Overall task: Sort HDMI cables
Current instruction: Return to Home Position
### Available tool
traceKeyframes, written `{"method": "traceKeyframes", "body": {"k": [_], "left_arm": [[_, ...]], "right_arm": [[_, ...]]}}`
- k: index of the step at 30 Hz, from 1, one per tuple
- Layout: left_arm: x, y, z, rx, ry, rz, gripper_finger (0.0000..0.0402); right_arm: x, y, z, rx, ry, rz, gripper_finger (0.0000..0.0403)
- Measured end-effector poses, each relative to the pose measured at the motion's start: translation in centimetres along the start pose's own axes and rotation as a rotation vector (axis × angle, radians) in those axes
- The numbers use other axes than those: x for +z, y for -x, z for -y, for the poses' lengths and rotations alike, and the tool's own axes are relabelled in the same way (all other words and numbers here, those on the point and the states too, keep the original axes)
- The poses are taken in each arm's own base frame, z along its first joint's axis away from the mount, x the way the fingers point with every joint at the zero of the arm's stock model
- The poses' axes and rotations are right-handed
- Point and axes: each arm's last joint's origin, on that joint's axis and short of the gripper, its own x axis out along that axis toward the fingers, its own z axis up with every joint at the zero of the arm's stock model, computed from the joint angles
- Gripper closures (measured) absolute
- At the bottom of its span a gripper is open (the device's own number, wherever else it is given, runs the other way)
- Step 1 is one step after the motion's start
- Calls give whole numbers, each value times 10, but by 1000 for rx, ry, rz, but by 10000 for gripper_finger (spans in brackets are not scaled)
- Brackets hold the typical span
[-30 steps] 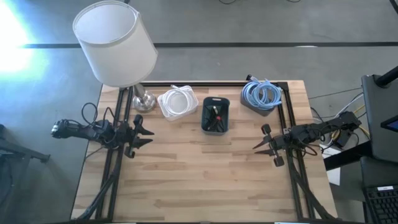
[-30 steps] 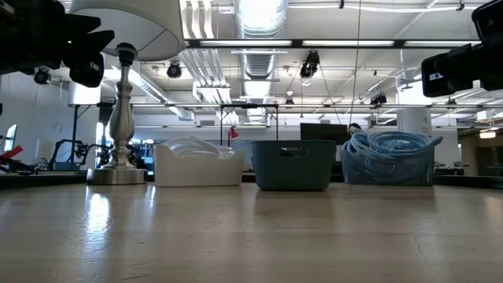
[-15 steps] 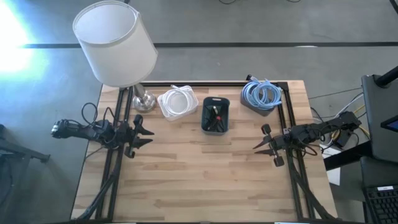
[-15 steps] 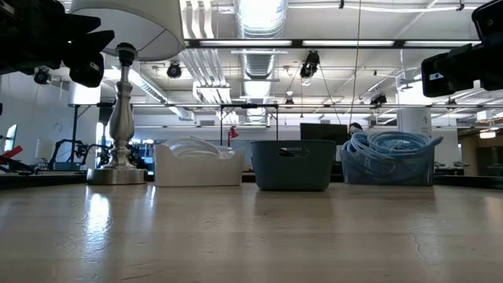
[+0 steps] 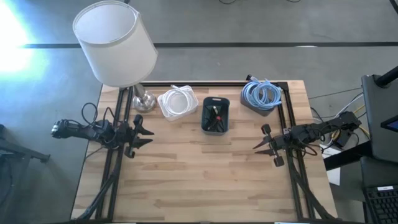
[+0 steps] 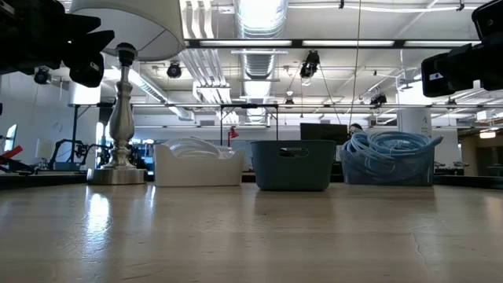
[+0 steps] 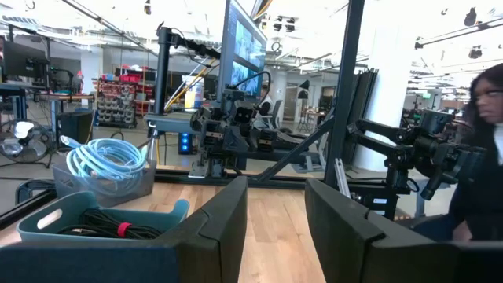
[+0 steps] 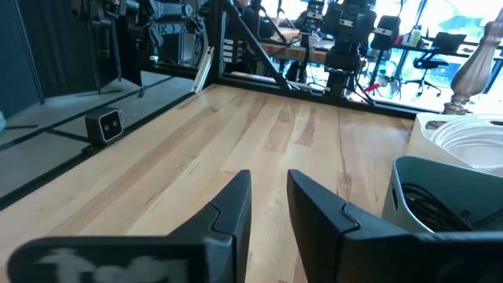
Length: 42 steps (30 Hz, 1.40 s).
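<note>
Lamp [image 5: 115, 42] with a white shade, its metal base on the far left corner of the wooden table [image 5: 199, 177]. I note a small grey cube [image 8: 108, 124] beside the wood's edge. A person [image 7: 481, 169] in dark clothing shows beyond the table.

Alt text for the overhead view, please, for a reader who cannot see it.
Three bins line the back of a wooden table: white cables in a white bin, black cables in a blue bin, light-blue cables in a dark bin. The left pincer and right pincer wait open and empty at the table's sides; a white lamp stands at one back corner.
</note>
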Motion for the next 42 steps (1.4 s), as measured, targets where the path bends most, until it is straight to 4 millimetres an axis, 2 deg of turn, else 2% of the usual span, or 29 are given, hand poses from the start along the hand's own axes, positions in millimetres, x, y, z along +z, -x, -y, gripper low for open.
{"method": "traceKeyframes", "body": {"k": [11,26,42], "left_arm": [[0,0,0,0,0,0,268],[0,0,0,0,0,0,268],[0,0,0,0,0,0,268]], "right_arm": [[0,0,0,0,0,0,312],[0,0,0,0,0,0,335],[0,0,0,0,0,0,312]]}}
